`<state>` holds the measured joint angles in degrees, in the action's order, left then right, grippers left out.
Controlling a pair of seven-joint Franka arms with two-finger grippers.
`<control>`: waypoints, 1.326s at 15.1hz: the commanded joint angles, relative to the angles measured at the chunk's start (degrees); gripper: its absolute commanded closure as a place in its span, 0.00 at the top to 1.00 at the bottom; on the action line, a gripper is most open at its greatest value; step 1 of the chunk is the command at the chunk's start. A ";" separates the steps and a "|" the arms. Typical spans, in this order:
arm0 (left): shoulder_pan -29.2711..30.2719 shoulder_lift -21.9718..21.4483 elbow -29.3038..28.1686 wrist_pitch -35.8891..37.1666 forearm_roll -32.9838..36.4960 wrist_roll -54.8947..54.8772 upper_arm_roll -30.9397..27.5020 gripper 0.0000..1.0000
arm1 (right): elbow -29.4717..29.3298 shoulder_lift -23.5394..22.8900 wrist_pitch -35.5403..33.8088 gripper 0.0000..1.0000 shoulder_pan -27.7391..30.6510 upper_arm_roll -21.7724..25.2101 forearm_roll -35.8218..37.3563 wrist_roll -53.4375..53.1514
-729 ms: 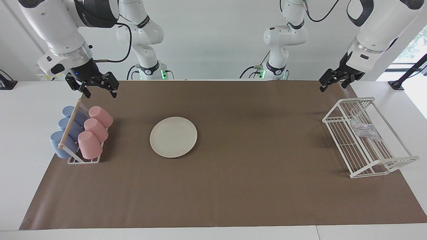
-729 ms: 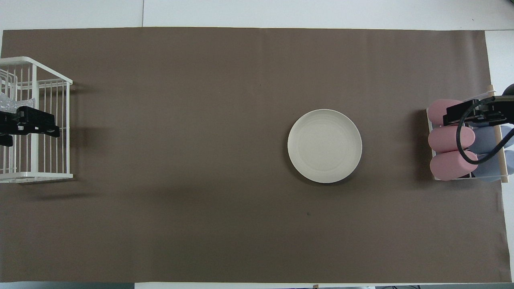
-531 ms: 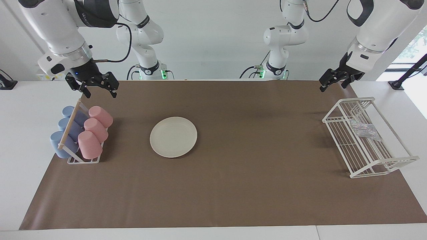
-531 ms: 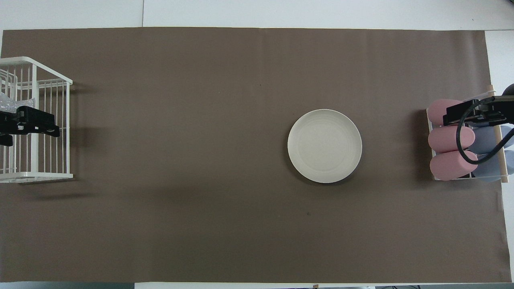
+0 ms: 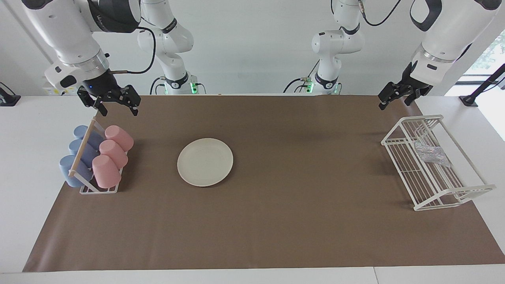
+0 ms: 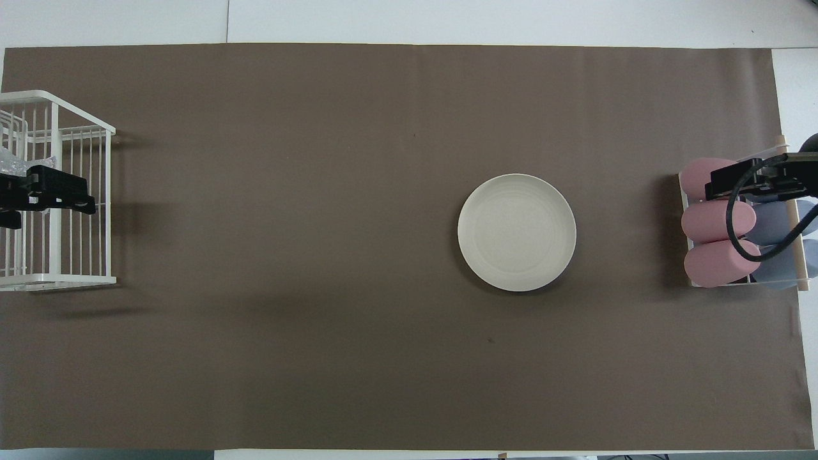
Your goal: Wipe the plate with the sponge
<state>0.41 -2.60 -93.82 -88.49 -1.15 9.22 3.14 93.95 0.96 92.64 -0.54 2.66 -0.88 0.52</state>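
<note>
The wiping has not been started; the step in hand is judged to be the fetching of the sponge (image 5: 432,154). The sponge is seen lying in the white wire rack (image 5: 453,197) at the left arm's end of the table (image 5: 23,165), untouched.

The left tool (image 5: 394,97) is held in the air above the white wire rack, at about its middle, and its fingers are spread wide with nothing between them. In the overhead view the left tool (image 6: 45,195) is seen covering part of the rack, with the sponge (image 6: 13,163) just beside it, yet no contact is shown in the facing view.

The right tool (image 5: 115,103) is held above the cup rack (image 5: 98,190), over the pink cups (image 5: 110,157) and blue cups (image 5: 81,156), also spread wide and empty; that arm is judged to be waiting.

The plate (image 5: 205,161) lies flat on the mat, well apart from both tools and closer to the right one.

For the next move, the left tool would need to be brought over the sponge, lowered between the rack's wires and closed on the pad. Care is called for, since the wires could be struck.
</note>
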 commanded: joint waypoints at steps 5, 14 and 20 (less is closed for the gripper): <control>-2.08 1.72 -4.25 -6.07 14.74 4.39 0.11 1.00 | 0.10 0.09 -0.27 1.00 0.19 -0.11 -0.35 -0.96; -4.72 14.11 -7.25 -15.65 44.10 17.67 0.11 1.00 | 0.10 0.09 -0.18 1.00 0.19 -0.11 -0.35 -0.96; -3.76 17.11 -11.46 -21.11 54.84 22.59 0.02 1.00 | 0.10 0.09 -0.27 1.00 0.19 -0.11 -0.35 -0.96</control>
<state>-3.90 15.25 -102.42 -107.23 51.13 29.87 3.20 93.95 0.96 92.64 -0.54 2.66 -0.88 0.52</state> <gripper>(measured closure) 0.000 0.000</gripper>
